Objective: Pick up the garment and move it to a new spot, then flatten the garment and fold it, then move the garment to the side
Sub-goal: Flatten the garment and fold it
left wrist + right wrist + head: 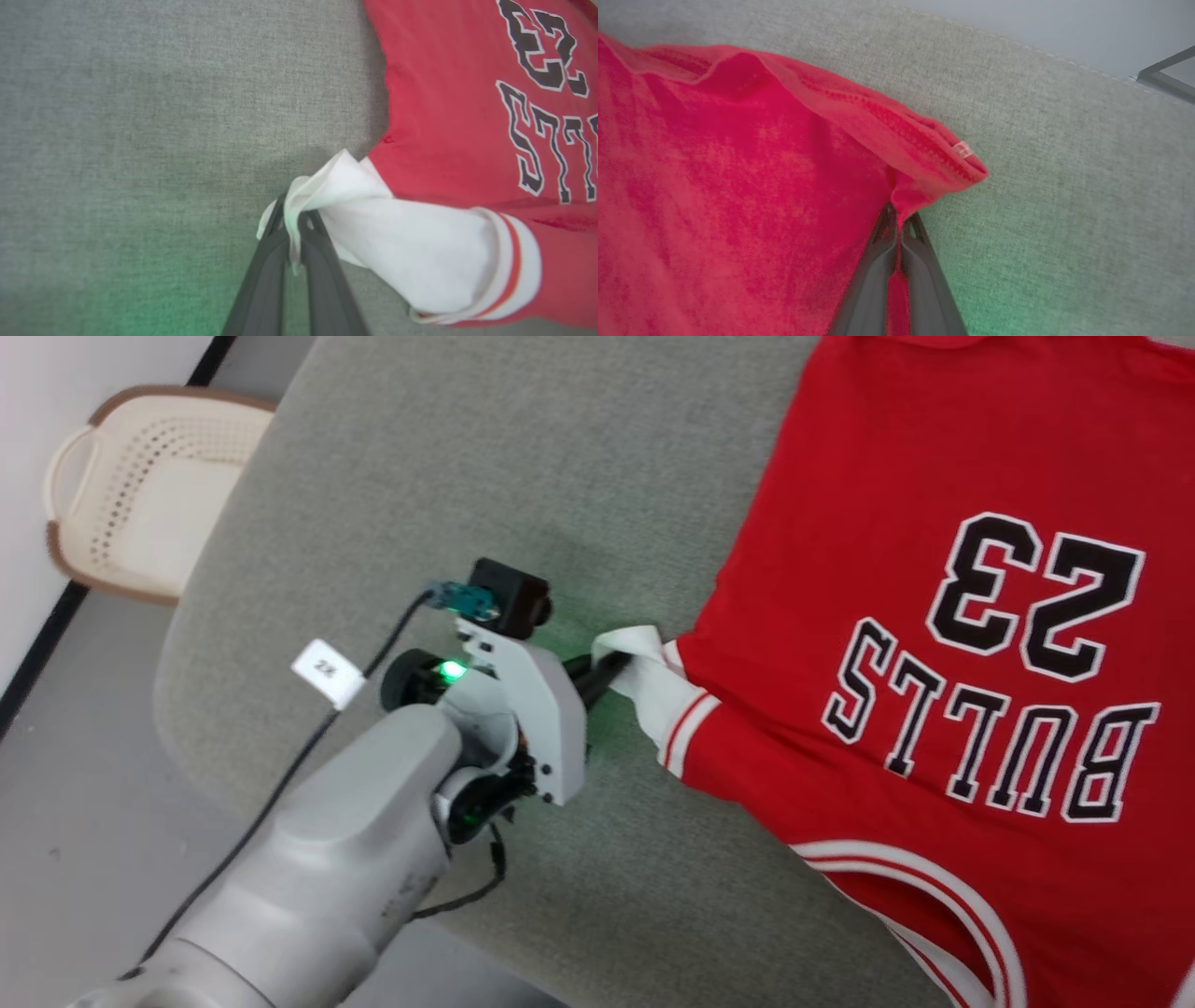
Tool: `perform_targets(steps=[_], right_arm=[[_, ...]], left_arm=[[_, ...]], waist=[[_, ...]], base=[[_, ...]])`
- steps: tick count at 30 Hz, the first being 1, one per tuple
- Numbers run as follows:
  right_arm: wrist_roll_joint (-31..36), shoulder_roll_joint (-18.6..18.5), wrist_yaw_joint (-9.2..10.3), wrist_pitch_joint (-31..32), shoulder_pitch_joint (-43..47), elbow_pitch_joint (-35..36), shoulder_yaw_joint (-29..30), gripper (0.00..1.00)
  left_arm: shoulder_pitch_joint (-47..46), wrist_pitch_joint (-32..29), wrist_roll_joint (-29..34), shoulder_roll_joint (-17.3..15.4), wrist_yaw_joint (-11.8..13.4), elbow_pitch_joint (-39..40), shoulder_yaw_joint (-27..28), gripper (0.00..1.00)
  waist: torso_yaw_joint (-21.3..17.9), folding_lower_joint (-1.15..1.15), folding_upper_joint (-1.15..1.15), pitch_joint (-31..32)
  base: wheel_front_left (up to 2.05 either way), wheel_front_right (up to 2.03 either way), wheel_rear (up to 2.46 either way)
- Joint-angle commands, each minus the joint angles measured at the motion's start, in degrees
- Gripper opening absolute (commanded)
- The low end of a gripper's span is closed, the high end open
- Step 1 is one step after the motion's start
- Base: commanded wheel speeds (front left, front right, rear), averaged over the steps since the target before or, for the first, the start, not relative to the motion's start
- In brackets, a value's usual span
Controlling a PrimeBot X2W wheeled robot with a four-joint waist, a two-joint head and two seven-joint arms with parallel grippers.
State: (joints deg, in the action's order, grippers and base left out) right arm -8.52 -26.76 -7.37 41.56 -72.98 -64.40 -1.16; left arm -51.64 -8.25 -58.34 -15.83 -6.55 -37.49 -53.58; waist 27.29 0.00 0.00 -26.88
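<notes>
Garment (934,616) lies spread chest-up on the grey padded surface (467,476), its lettering upside down in the head view; the left gripper (616,665) has its fingers pinched tight on the bunched white sleeve (397,252); the right gripper (899,217) is clamped on a red hem corner (938,158); a cream basket (140,485) stands on the floor to the left.

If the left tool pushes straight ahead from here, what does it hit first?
The white sleeve pinched in the left tool; just beyond, probably the red body of the garment.
</notes>
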Motion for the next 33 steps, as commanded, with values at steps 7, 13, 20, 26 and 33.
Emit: perform_targets(steps=[7, 13, 20, 26, 33], right_arm=[[-1.21, 2.72, -0.20, 0.39, 4.08, -0.83, -2.05, 0.00], [-7.95, 3.22, -0.08, 1.06, 11.22, 3.57, -5.97, 0.00], [-16.56, 1.25, -0.07, 3.84, 22.04, 14.37, -10.20, 0.00], [-23.77, -1.82, -0.07, 8.44, 35.06, 29.54, -9.41, 0.00], [-25.33, -1.18, -0.07, 15.09, 51.85, 47.04, -1.35, 0.00]], left_arm=[[1.99, 0.14, -1.26, -4.10, 0.50, -3.58, 0.96, 0.00], [3.47, -0.07, -1.85, -7.31, 1.34, -3.17, 1.80, 0.00], [5.75, -0.49, -2.75, -10.98, 2.88, -1.26, 2.78, 0.00], [8.32, -0.76, -3.71, -14.25, 5.25, 2.57, 3.66, 0.00], [10.65, -1.61, -4.64, -17.27, 8.03, 7.61, 4.57, 0.00]], waist=[[-6.39, 0.00, 0.00, 4.45], [-10.87, 0.00, 0.00, 7.20], [-14.90, 0.00, 0.00, 9.59], [-18.38, 0.00, 0.00, 11.41], [-20.90, 0.00, 0.00, 12.25]], base=[[0.00, 0.00, 0.00], [0.00, 0.00, 0.00], [0.00, 0.00, 0.00], [0.00, 0.00, 0.00], [0.00, 0.00, 0.00]])
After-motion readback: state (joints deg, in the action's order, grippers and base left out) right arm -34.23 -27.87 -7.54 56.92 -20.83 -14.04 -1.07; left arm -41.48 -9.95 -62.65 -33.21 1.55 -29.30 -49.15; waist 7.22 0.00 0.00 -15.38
